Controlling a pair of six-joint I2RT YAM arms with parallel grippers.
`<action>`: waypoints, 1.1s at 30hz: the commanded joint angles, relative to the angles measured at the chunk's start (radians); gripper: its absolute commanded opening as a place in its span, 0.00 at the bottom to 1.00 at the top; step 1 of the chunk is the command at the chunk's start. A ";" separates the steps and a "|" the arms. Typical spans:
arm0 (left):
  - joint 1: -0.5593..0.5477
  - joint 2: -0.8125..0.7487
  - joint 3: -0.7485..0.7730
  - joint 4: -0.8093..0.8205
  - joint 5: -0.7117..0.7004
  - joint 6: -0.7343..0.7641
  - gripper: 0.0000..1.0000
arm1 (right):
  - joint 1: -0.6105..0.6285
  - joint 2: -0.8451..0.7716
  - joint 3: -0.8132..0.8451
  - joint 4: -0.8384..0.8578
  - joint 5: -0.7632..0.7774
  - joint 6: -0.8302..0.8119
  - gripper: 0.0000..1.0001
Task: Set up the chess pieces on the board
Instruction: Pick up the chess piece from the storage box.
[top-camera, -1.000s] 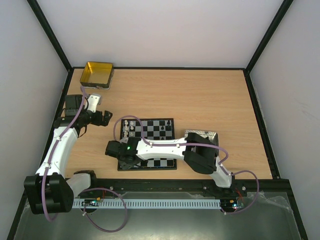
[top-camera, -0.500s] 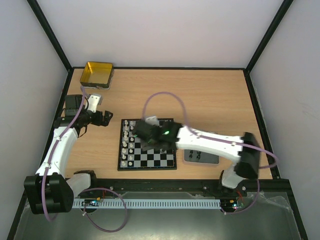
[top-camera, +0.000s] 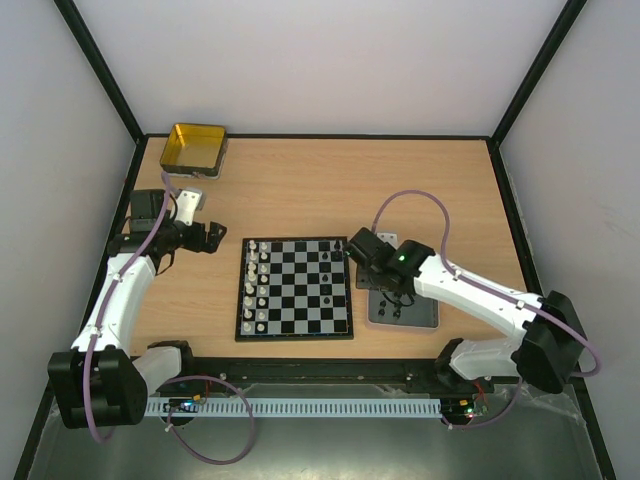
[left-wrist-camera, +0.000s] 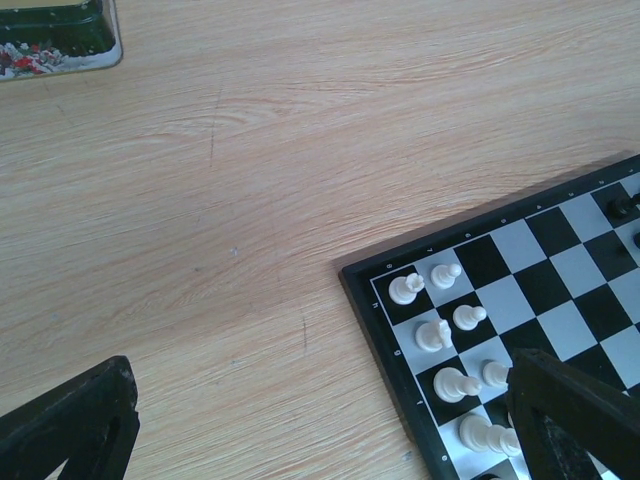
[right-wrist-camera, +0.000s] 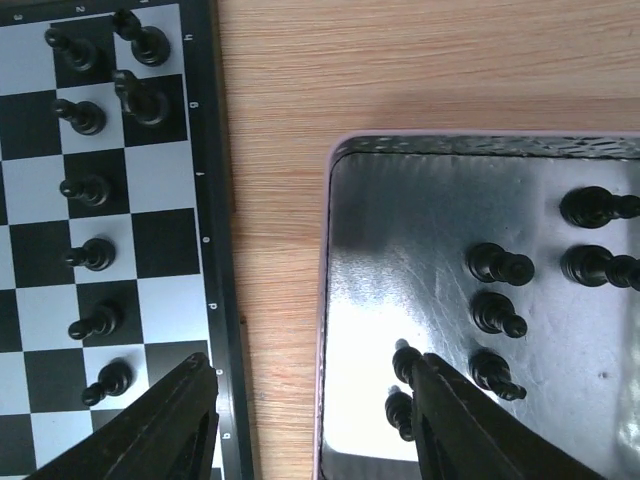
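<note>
The board (top-camera: 295, 325) lies at the table's near middle. White chess pieces (top-camera: 256, 285) fill its two left columns and show in the left wrist view (left-wrist-camera: 433, 335). Several black chess pieces (right-wrist-camera: 90, 254) stand in the board's right columns (top-camera: 337, 275). Several more black pieces (right-wrist-camera: 497, 266) stand in the grey tray (top-camera: 425, 318). My right gripper (top-camera: 362, 248) is open and empty, straddling the wood strip between the board's rim and the tray (right-wrist-camera: 310, 425). My left gripper (top-camera: 208, 237) is open and empty, raised over bare wood left of the board (left-wrist-camera: 320, 445).
A gold tin (top-camera: 193, 148) sits at the far left corner; its side shows in the left wrist view (left-wrist-camera: 55, 35). Black frame rails border the table. The tray's rim (right-wrist-camera: 330, 300) runs close beside the board's right edge (right-wrist-camera: 222, 250).
My right arm has swung from the board's left side across the board to its right edge, by the tray. The left arm has not moved.
</note>
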 joint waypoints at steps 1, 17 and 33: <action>0.007 0.004 -0.008 -0.013 0.029 0.009 0.99 | -0.033 -0.031 -0.047 0.050 -0.004 0.002 0.51; 0.006 0.066 0.006 -0.026 0.018 0.007 0.99 | -0.267 0.009 -0.233 0.228 -0.243 -0.080 0.41; 0.006 0.092 0.010 -0.020 0.006 0.001 0.99 | -0.268 0.029 -0.268 0.218 -0.265 -0.087 0.35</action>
